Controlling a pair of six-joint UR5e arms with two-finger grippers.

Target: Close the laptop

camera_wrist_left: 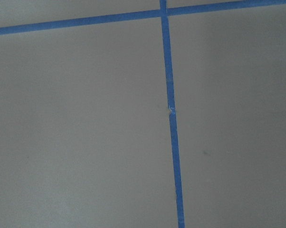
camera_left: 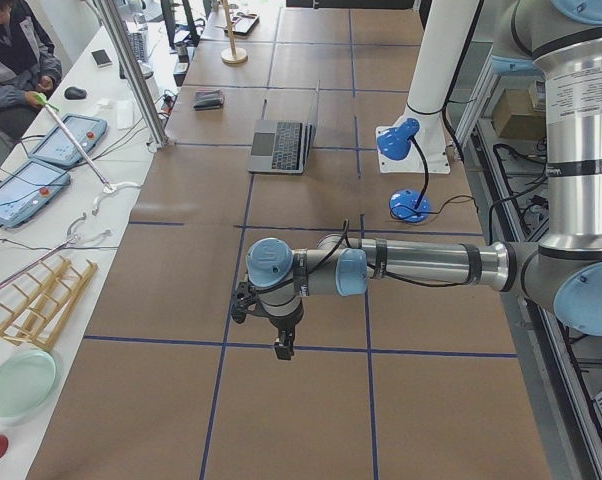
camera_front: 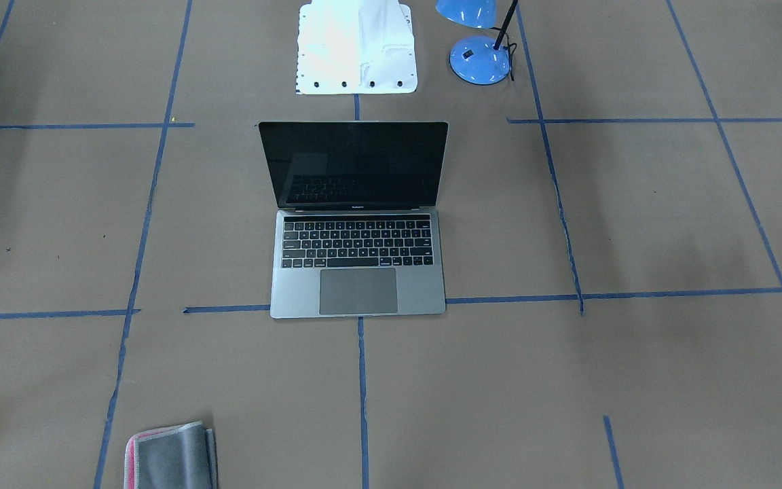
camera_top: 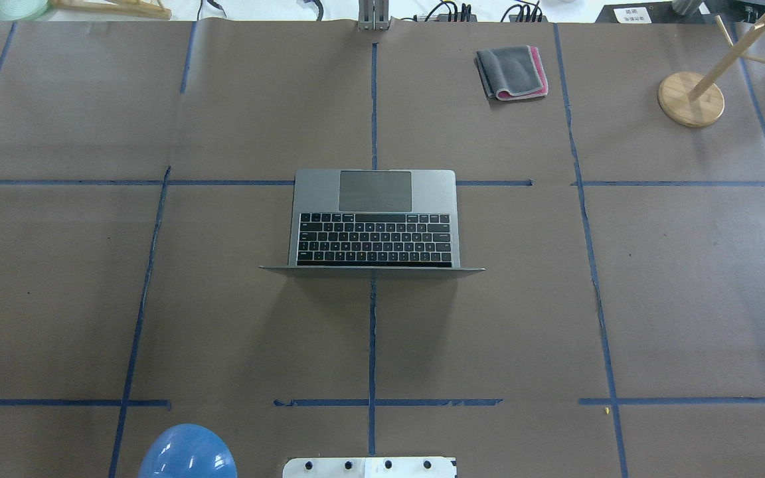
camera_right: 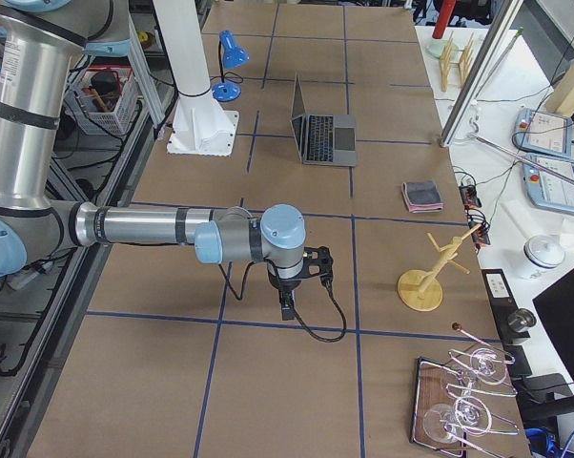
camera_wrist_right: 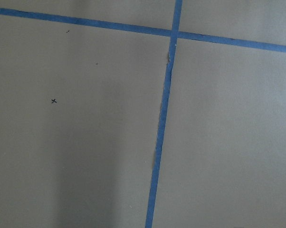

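Standing open on the brown counter, the thin space-grey metal laptop has its screen at six o'clock overhead. The left pincer and right pincer hang well apart from it; I cannot tell whether either is open or closed.

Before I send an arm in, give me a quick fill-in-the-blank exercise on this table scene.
The laptop, its lid raised, is ____.
The folded grey cloth has a ____ edge.
The desk lamp is coloured ____.
Missing words: open; pink; blue.
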